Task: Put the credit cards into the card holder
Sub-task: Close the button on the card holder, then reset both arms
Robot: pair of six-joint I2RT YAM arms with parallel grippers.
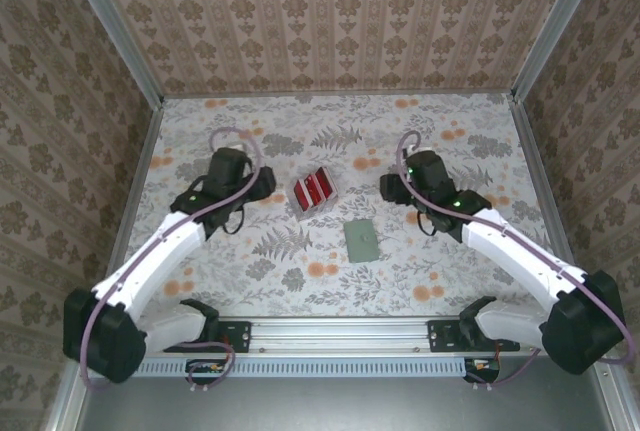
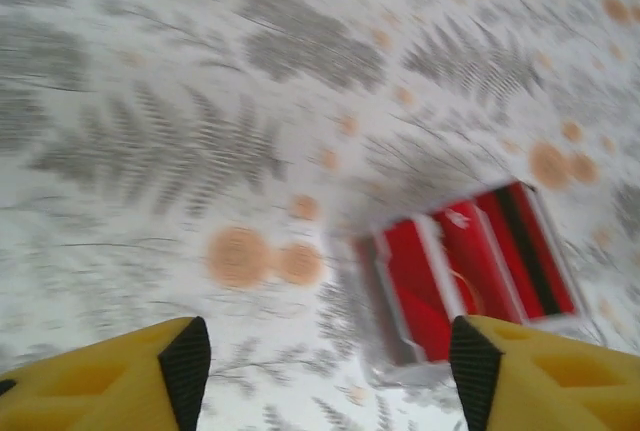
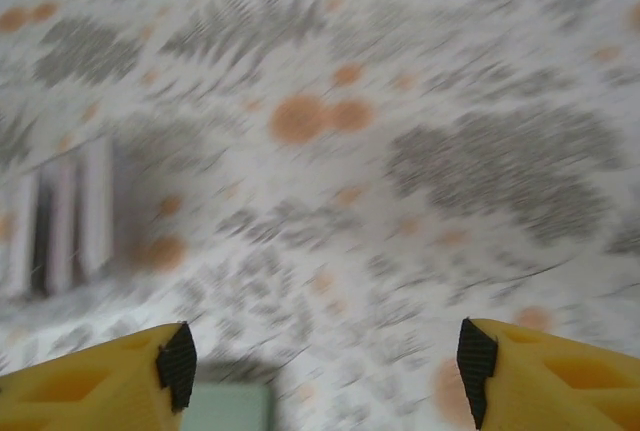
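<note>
The thin, glossy red rectangular credit cards, fanned with pale whitish edges and one dark stripe, look light, stiff and slippery. Since they stand in a clear plastic container on the floral tabletop, a pinch across the stack's long edges seems safest. They sit just ahead of the left gripper, towards its right-hand finger; its yellow fingers are spread wide and hold nothing. The flat sage-green card holder, with rounded corners, looks thin and pliable. It lies close beneath the right gripper, which is likewise spread wide and empty.
</note>
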